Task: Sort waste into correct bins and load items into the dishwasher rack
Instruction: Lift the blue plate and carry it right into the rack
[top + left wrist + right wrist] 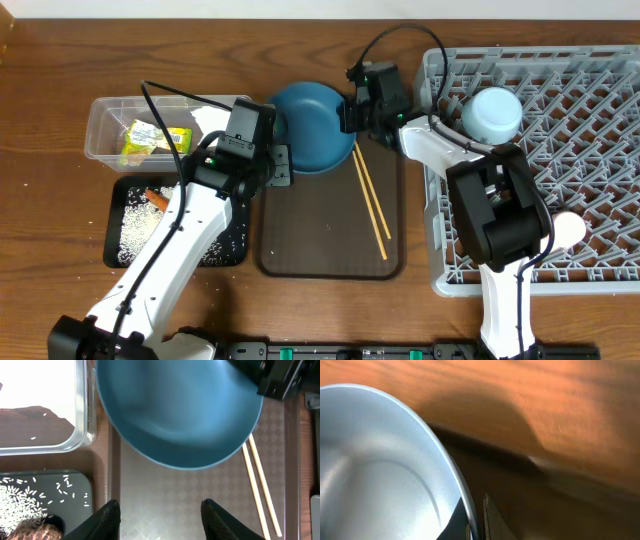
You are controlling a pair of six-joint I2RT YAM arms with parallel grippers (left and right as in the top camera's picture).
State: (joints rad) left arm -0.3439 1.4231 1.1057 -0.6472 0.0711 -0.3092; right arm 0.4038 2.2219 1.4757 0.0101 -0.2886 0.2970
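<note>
Now right claw [352, 112] pinches the rim of the blue plate [310, 125] (left claw [160, 520] half-open beside).

My left arm [170, 240] slants up from the near edge, wrist level, left gripper [160, 510] hanging with jaws half apart; my right arm [490, 210] bends leftward at the elbow, right gripper [352, 110] clamped tight on the blue plate's [310, 125] rim.
</note>
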